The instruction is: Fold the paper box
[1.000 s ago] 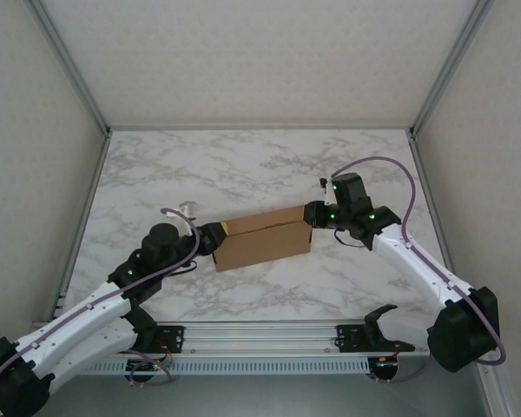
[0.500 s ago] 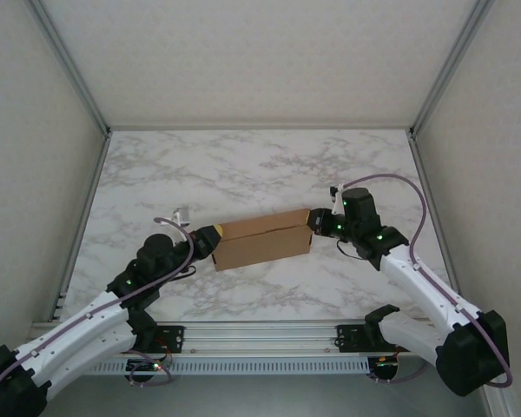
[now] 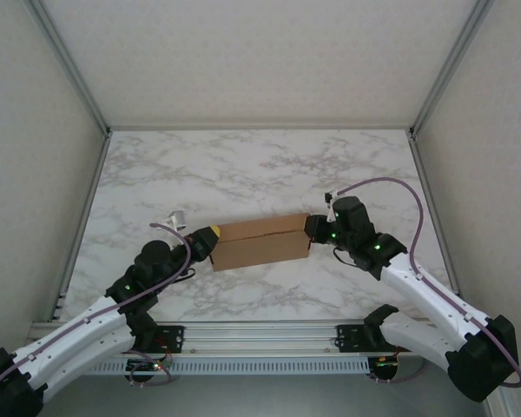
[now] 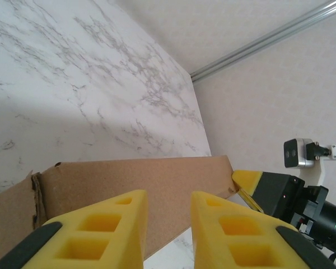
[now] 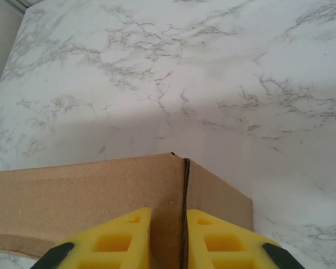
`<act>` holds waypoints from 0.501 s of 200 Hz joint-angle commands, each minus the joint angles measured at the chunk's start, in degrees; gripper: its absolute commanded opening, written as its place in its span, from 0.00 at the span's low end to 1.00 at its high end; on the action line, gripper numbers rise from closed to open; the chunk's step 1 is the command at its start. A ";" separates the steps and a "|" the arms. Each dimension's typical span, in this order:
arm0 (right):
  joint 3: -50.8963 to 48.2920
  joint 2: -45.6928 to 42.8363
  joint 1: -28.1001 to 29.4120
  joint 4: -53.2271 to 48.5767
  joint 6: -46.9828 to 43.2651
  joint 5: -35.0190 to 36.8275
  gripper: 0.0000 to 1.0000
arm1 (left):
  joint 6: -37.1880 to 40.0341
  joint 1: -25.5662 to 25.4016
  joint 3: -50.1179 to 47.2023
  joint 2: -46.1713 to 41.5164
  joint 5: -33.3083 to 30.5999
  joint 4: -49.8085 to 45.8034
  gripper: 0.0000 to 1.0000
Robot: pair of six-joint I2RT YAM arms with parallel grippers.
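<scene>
The paper box (image 3: 260, 241), a flat brown cardboard rectangle, is held up above the middle of the marble table with its long side running left to right. My left gripper (image 3: 210, 236) is at its left end. In the left wrist view the yellow fingers (image 4: 126, 224) of my left gripper (image 4: 168, 196) straddle a corner of the paper box (image 4: 157, 174). My right gripper (image 3: 313, 228) is at the right end. In the right wrist view my right gripper (image 5: 168, 212) pinches an end wall of the paper box (image 5: 89, 190) beside a dark corrugated seam.
A metal rail (image 3: 260, 334) runs along the near edge between the arm bases. Pale walls with aluminium posts (image 3: 69, 69) close in the table on three sides. Bare marble (image 3: 260, 165) lies behind the box.
Both wrists have moved slightly nearer at the box's ends. The left jaws have narrowed onto the left end. The box has shifted slightly nearer.
</scene>
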 commanded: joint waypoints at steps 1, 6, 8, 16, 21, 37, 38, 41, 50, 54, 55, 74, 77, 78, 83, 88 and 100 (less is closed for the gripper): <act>-4.04 -1.09 2.45 -14.03 1.02 -3.66 0.20 | -2.06 -1.76 -4.19 0.81 1.61 -21.81 0.28; -4.02 -1.92 2.78 -14.41 0.85 -3.74 0.20 | -2.20 -1.87 -3.96 -0.03 1.53 -22.64 0.29; -4.02 -2.23 2.91 -14.50 0.81 -3.71 0.20 | -2.32 -1.89 -3.87 -0.28 1.47 -22.92 0.29; -3.95 -3.26 3.49 -15.39 0.71 -3.32 0.20 | -2.68 -1.90 -3.67 -1.38 1.55 -23.99 0.29; -3.97 -3.86 3.70 -15.78 0.56 -3.21 0.21 | -2.82 -2.05 -3.64 -1.81 1.73 -24.48 0.29; -4.09 -5.49 4.68 -16.80 0.45 -3.22 0.21 | -3.41 -2.61 -3.50 -2.49 2.38 -25.53 0.29; -4.10 -5.57 4.77 -16.85 0.45 -3.22 0.21 | -3.40 -2.65 -3.48 -2.50 2.38 -25.61 0.29; -4.10 -5.82 4.98 -16.97 0.59 -3.04 0.21 | -3.47 -2.82 -3.40 -2.50 2.34 -25.87 0.29; -4.20 -6.25 5.71 -17.69 0.79 -2.66 0.21 | -3.84 -3.49 -3.28 -2.67 2.10 -26.63 0.29; -4.20 -6.49 6.00 -17.92 0.87 -2.54 0.21 | -4.06 -3.86 -3.28 -2.80 1.99 -26.88 0.29; -4.20 -6.51 6.08 -17.98 0.88 -2.53 0.21 | -4.12 -3.98 -3.28 -2.83 1.97 -26.94 0.29; -4.46 -7.35 7.75 -18.94 1.53 -1.96 0.21 | -5.17 -5.52 -3.03 -3.59 1.04 -28.56 0.29; -4.53 -7.49 7.85 -19.06 1.63 -1.92 0.21 | -5.25 -5.72 -2.91 -3.71 0.80 -28.96 0.29; -4.54 -7.58 7.89 -19.12 1.65 -1.87 0.21 | -5.24 -5.78 -2.83 -3.72 0.71 -29.08 0.29; -4.72 -7.81 8.67 -19.33 2.00 -1.82 0.21 | -5.47 -6.04 -2.61 -3.90 0.27 -29.51 0.29; -4.81 -8.18 10.01 -19.42 2.27 -1.78 0.21 | -5.66 -6.31 -2.28 -3.99 -0.02 -29.64 0.28; -4.92 -8.62 11.59 -19.99 2.96 -1.60 0.21 | -5.90 -7.17 -1.33 -3.53 -0.57 -29.92 0.28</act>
